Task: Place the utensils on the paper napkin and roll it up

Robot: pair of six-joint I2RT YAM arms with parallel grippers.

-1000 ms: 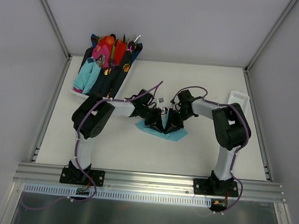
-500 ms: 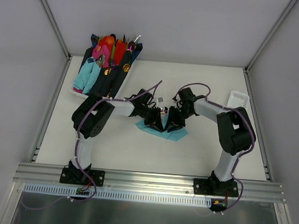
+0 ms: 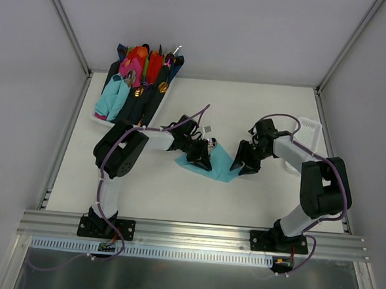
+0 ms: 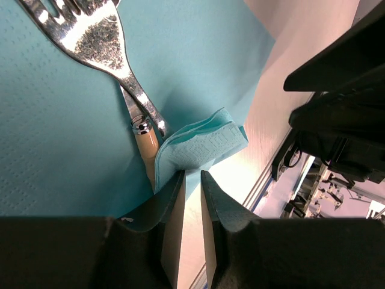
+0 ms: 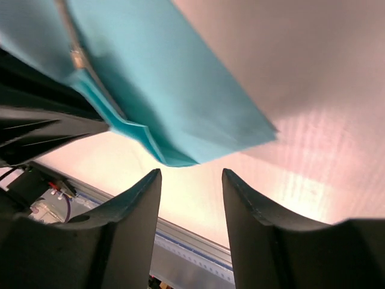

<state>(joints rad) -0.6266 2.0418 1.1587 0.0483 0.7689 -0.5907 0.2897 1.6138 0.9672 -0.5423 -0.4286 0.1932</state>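
White table (image 3: 267, 110), centre of frame: the teal paper napkin (image 3: 223, 163) bears the utensils (image 4: 90, 33) (fork tines visible), its folded corner pinched in the left gripper (image 4: 192, 180); the right gripper (image 5: 191, 174) stands parted, empty, beside its right edge.

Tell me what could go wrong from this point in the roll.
1. The left fingers pinch only the folded corner of the paper napkin; the thin paper may tear or slip out.
2. The right fingers stand open, off the napkin, so the fold may spring flat.
3. The fork lies loose on the napkin, so pulling the paper could slide it off.
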